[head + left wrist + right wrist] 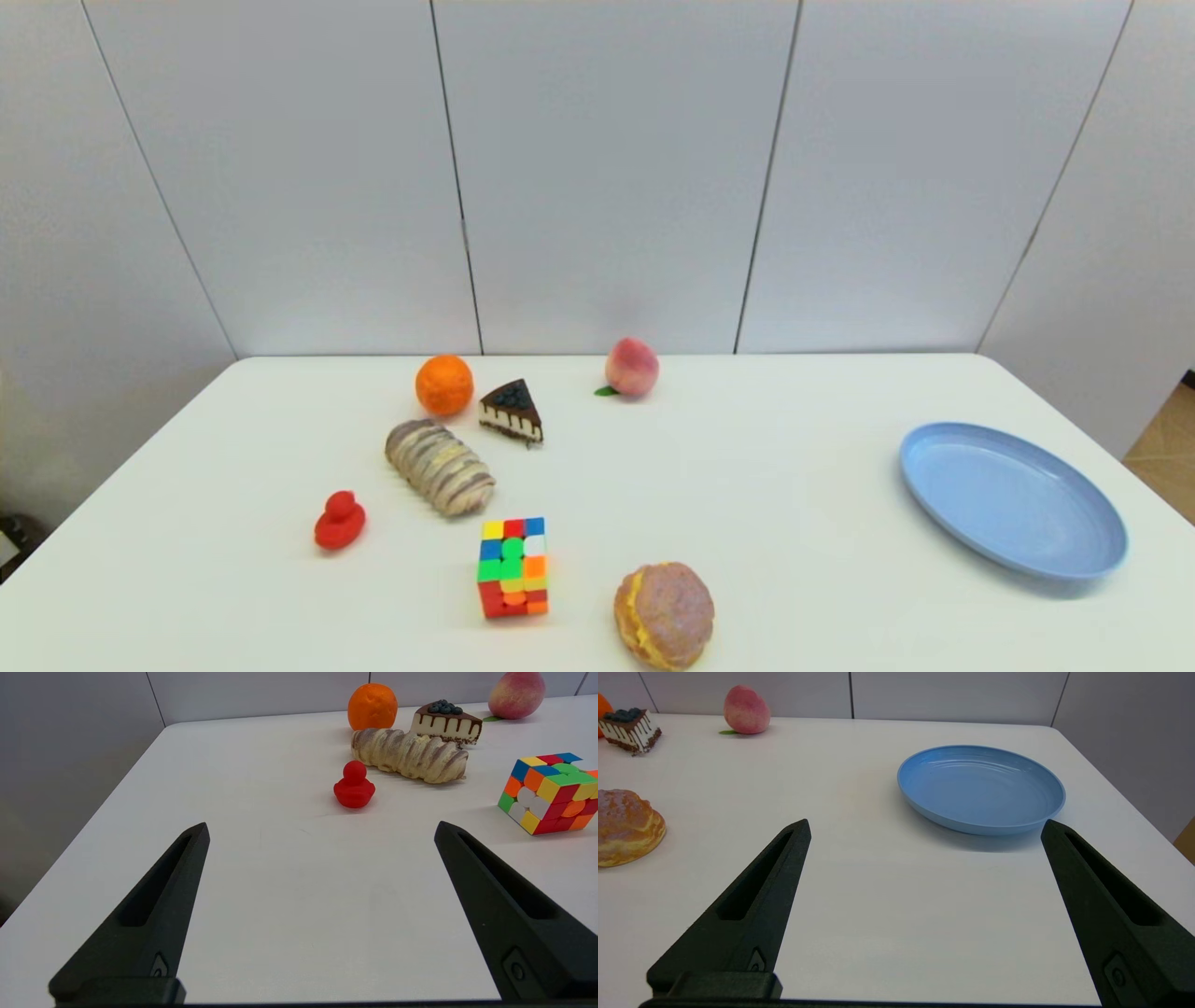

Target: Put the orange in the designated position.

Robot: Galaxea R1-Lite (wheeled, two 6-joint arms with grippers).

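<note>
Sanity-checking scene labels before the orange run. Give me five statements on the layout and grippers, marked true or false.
1. The orange sits at the far side of the table, beside the cake slice. True.
2. The blue plate holds the peach. False: the plate is empty; the peach lies on the table, far from it.
3. The left gripper is open and holds nothing. True.
4. The right gripper is shut on the orange. False: it is open over bare table near the plate, with nothing between its fingers.
5. The red duck is stacked on the puzzle cube. False: both stand apart on the table.
</note>
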